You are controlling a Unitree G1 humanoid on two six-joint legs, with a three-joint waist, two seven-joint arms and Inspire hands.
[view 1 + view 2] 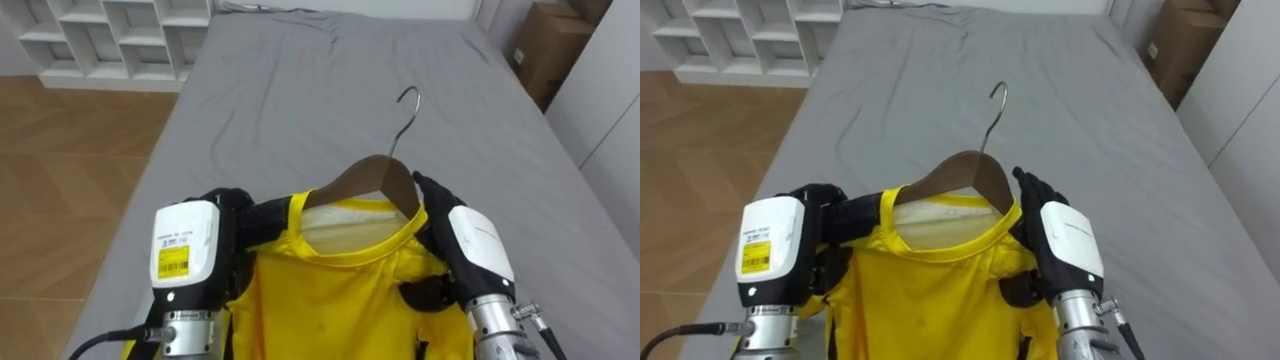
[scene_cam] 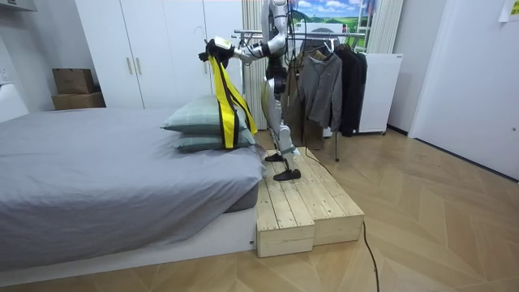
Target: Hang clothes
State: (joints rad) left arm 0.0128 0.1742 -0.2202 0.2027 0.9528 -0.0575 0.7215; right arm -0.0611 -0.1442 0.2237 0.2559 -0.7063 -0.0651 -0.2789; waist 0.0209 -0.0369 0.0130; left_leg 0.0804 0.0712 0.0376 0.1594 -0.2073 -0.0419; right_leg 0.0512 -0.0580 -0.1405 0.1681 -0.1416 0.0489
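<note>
Left eye view: left hand pinches yellow shirt on curved wooden hanger, right hand open beside it.

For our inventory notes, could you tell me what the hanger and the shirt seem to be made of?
Hanger: brown body, apparently wood with a smooth, lightly polished finish. Its hook: thin grey metal wire, by its shine. Shirt: soft matte yellow fabric, probably a knit, since it drapes and creases; the fibre cannot be told.
</note>
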